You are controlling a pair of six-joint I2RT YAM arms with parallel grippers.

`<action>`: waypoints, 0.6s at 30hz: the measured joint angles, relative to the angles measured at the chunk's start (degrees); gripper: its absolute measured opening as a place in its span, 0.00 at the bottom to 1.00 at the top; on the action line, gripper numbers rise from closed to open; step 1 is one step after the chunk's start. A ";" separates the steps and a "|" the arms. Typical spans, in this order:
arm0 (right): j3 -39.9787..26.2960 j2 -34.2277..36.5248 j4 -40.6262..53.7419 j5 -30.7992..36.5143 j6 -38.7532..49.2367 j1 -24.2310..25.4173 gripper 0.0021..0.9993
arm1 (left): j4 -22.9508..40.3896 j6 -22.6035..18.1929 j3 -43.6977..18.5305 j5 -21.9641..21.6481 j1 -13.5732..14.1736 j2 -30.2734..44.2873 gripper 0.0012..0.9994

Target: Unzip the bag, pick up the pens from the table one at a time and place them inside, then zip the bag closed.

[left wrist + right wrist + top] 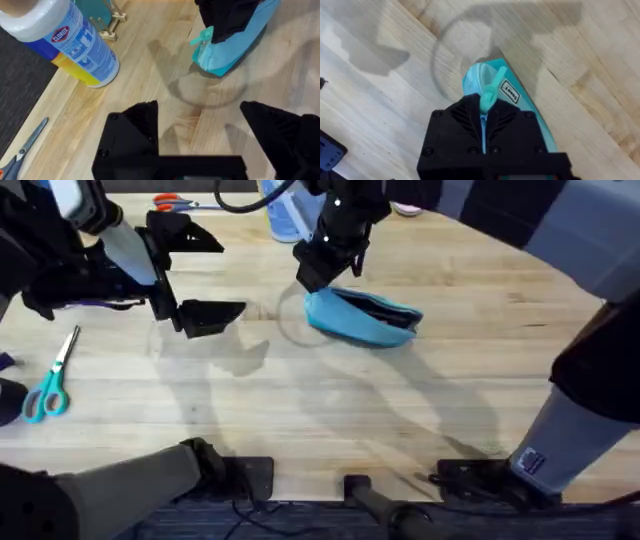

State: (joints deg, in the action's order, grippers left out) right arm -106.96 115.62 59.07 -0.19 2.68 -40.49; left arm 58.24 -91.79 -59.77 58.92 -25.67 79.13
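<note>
The light-blue bag (362, 320) lies on the table (330, 420) right of the middle, with a dark strip along its top. My right gripper (314, 272) reaches across to the bag's left end. In the right wrist view my right gripper (483, 107) is shut on the bag's zipper end, and the turquoise pull tab (491, 90) sticks out past the fingers. My left gripper (205, 275) stands open to the left of the bag, holding nothing. In the left wrist view the bag (235, 47) lies beyond my open left gripper (200, 130). The pens are out of view.
A blue-and-white wipes canister (75, 45) stands at the table's far edge, near a small wooden rack (112, 25). Teal-handled scissors (48, 390) lie at the left, and orange-handled scissors (175, 200) lie at the far edge.
</note>
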 joint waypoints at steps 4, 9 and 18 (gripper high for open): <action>0.01 -0.07 0.02 0.00 -0.09 0.00 0.03 | 0.00 0.00 0.00 0.00 0.00 0.00 0.99; 0.02 -0.07 0.02 0.00 -2.29 0.00 0.03 | 0.00 0.00 0.00 0.00 0.00 0.00 0.99; 0.04 -0.07 0.13 -1.13 -12.19 0.02 0.03 | 0.00 0.00 0.00 0.00 0.00 0.00 0.99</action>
State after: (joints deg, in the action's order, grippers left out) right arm -106.91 115.55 59.20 -1.32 -9.52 -40.47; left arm 58.24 -91.79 -59.77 58.92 -25.67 79.13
